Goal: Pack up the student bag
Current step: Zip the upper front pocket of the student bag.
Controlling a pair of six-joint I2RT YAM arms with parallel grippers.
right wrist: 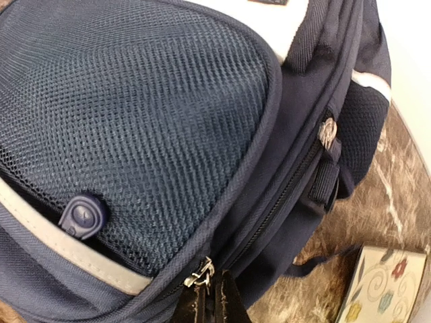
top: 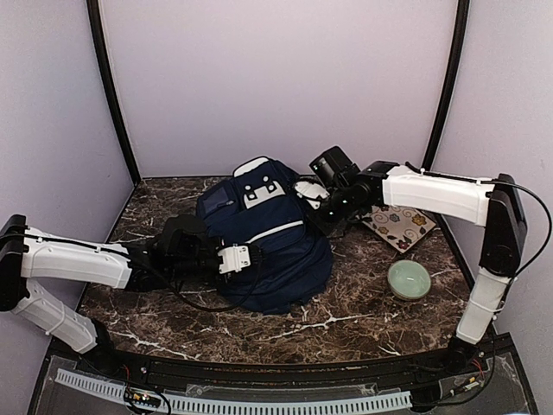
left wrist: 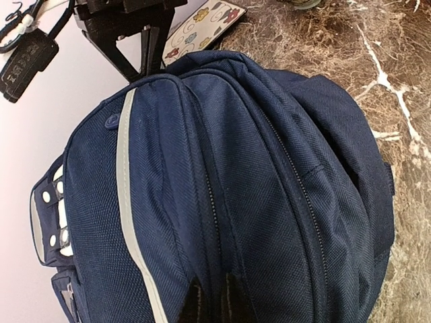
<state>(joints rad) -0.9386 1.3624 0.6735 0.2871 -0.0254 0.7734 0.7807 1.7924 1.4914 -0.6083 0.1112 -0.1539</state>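
Left gripper (left wrist: 212, 306): jaws drawn narrow, nipping a ridge of fabric beside a zip on the front of the student bag (top: 268, 251)
Right gripper (right wrist: 210, 304): jaws pressed together on the metal zip pull (right wrist: 199, 274) at the bag's upper side, just below the mesh pocket (right wrist: 135, 114)
Student bag: lies in the middle of the marble table (top: 363, 324), between the two arms, its top end toward the front of the table
Done: little that shows; every zip in view looks closed, so I judge the opening has only begun
Left to do: flowered pad (top: 399, 226) and green bowl (top: 409, 279) lie on the table to the right of the bag, apart from it; the pad at least likely has to go in
Hidden: the bag's inside, so whether anything is packed cannot be told
Hard to make out: whether the left jaws hold a zip tab or only cloth; a white thing (top: 308, 190) beside the right gripper in the top view, unclear what; the pad is cut off in both wrist views
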